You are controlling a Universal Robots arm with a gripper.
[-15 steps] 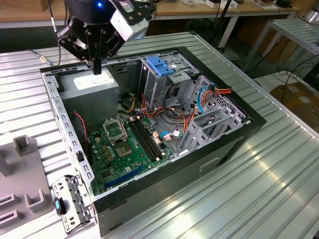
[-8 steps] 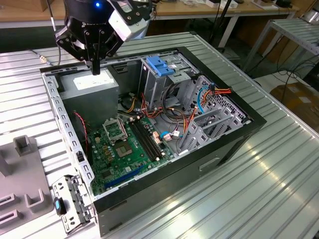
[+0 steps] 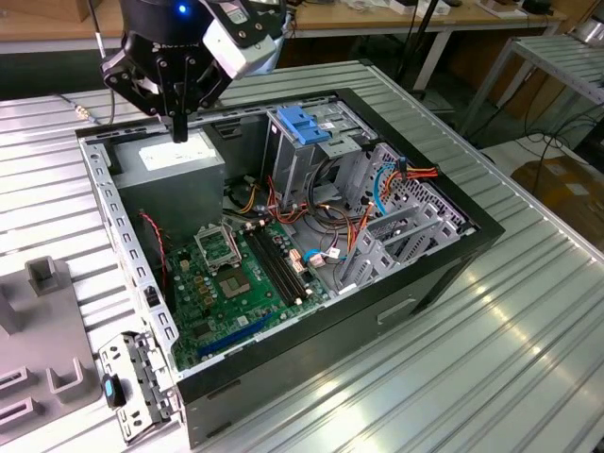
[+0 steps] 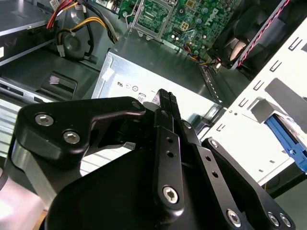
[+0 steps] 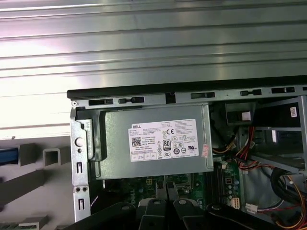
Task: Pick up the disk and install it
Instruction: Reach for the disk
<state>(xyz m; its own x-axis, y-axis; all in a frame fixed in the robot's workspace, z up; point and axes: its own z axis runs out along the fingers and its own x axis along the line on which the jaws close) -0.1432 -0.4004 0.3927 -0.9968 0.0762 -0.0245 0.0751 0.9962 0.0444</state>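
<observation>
Jaws pressed together, nothing between them, tips over the grey power-supply box [image 4: 148,64]. Green motherboard [image 4: 192,19] lies beyond the box; red and yellow cables [image 4: 91,20] nearby.

disk [image 5: 6,155] [image 4: 284,138] | blue rail edge showing | in grey holder beside case

The ribbed metal table [image 3: 528,311] gleams. The power-supply box [image 5: 115,158] is matt grey metal, its sticker [image 5: 163,140] paper. The gripper [image 3: 179,132] looks matt black.

Ribbed metal tabletop [image 3: 491,311] under bright glare, wooden workbench [image 3: 330,19] behind, slatted side table [image 3: 566,61] at the exterior view's right.
</observation>
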